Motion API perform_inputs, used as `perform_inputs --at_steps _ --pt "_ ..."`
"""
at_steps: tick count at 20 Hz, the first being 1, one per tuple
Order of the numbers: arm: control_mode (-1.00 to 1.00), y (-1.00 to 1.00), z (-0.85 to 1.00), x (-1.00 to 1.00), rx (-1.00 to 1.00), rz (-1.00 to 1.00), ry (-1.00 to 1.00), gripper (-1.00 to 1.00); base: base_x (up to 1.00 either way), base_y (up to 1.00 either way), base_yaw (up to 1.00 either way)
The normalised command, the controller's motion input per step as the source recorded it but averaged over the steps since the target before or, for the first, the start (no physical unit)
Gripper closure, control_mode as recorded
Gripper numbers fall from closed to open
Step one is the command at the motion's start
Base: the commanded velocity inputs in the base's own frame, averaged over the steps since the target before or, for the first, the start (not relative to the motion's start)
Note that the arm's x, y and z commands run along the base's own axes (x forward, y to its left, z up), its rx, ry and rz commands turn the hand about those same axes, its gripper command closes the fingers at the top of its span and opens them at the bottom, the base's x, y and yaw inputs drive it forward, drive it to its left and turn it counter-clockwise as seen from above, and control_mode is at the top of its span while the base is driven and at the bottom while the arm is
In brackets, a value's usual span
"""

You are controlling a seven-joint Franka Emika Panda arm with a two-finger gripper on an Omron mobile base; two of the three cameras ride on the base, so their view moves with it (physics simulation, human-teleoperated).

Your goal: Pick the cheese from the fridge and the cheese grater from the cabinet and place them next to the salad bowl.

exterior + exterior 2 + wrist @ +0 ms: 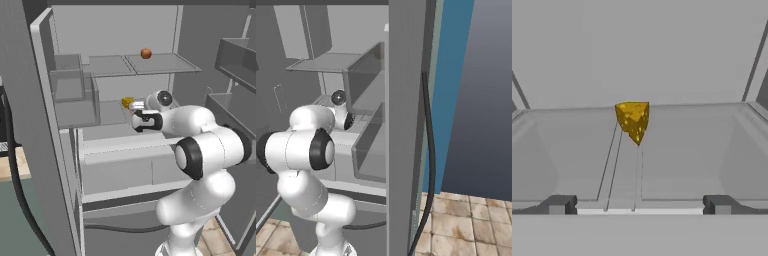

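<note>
Spread wide, the pincer is held level with the fridge shelf, lined up so the cheese can be taken.

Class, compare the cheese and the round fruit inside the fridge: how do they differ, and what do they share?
The cheese is a yellow wedge with holes; the fruit is round and red-orange. The cheese sits on the middle shelf, the fruit on the shelf above. The cheese lies just ahead of the open fingers; the fruit is well above them. Both are small and unheld.
</note>
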Motion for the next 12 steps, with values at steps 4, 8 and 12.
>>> perform_inputs --at_steps 4,8,12 --pt "-1.00 0.00 -0.12 0.15 -0.04 0.00 0.09 -1.00 0.00 0.00 0.00" --pt "-1.00 0.00 -0.03 0.02 0.00 0.00 0.01 -1.00 0.00 0.00 0.00" --pt "-1.00 0.00 0.00 0.09 0.00 0.00 0.03 -1.00 0.00 0.00 0.00"
